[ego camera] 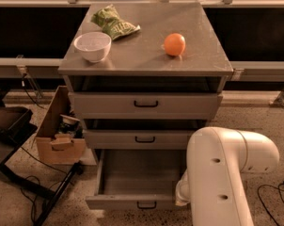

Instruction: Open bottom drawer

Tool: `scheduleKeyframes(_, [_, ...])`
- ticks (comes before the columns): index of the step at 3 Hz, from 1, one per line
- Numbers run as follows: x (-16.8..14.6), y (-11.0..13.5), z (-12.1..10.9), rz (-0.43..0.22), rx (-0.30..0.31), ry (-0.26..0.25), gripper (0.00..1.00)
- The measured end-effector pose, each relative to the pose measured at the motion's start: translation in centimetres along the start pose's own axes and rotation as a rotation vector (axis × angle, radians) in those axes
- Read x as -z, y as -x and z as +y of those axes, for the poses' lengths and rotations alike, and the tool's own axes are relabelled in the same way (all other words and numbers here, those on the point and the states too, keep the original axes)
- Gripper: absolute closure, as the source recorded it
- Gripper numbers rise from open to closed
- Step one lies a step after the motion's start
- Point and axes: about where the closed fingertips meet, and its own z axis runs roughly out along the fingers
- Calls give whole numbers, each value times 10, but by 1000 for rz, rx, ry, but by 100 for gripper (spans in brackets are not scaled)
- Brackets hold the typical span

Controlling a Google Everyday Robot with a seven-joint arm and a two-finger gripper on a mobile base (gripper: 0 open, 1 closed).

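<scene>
Camera view hides the gripper behind the robot's thick white arm (222,173) at lower right, beside the right front corner of the grey metal bottom drawer (128,202); whether it is spread or closed cannot be told. That drawer, with its small black loop handle (146,205), stands pulled well out from the grey cabinet (146,60). Above it, the middle drawer (118,139) and the taller top drawer (109,105) sit pushed in. On the cabinet top rest an orange round fruit (174,44), a white bowl (92,46) and a crumpled green bag (113,22). A brown cardboard box (57,147) stands on the floor to the left.
</scene>
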Motion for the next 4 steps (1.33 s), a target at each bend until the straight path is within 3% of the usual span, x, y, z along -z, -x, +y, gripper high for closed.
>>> scheduleKeyframes(1, [0, 0, 0, 0, 0, 0, 81])
scheduleKeyframes(4, [0, 0, 0, 0, 0, 0, 11])
